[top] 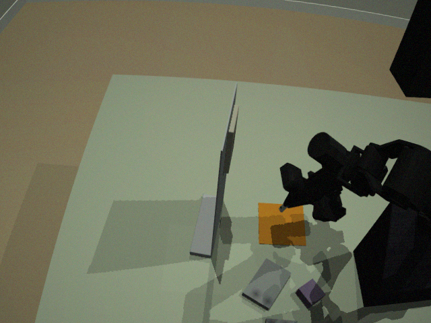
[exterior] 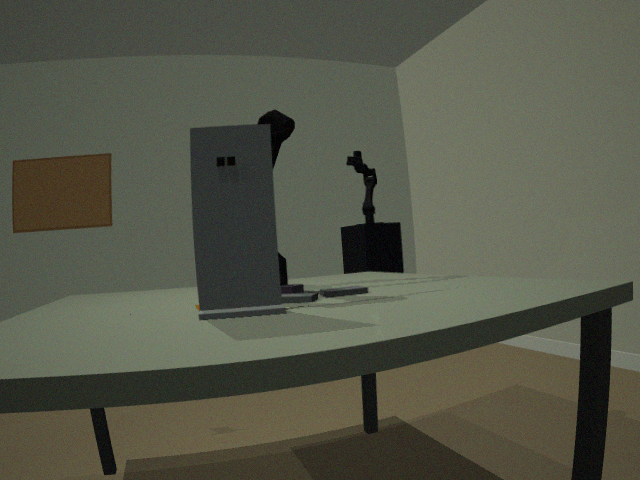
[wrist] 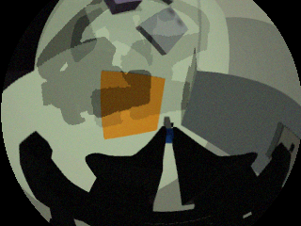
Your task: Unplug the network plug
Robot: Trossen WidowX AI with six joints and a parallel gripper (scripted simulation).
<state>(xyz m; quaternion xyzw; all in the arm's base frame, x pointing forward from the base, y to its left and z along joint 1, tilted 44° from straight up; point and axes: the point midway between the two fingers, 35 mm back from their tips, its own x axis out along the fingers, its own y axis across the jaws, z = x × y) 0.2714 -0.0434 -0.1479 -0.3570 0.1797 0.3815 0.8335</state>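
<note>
My gripper [top: 284,206] [wrist: 168,130] is shut on the small plug [top: 281,208] [wrist: 167,122], whose grey front end sticks out past the fingertips, with a bit of blue between them in the wrist view. The plug is out of the socket and held above the table, pointing down at a slant. The orange marked square [top: 264,236] [wrist: 113,130] lies flat on the table below, with shadows across it. The upright panel [top: 218,194] [exterior: 235,222] [wrist: 235,113] stands apart from the gripper. Its socket block [top: 231,138] [wrist: 282,137] is partly behind a dark gripper part in the wrist view.
A grey slab [top: 267,283] [wrist: 165,30] and a purple block [top: 310,293] [wrist: 123,6] lie on the near side of the square. The panel's foot [top: 203,225] [exterior: 242,312] rests on the table. The black arm base [top: 393,257] stands to the right.
</note>
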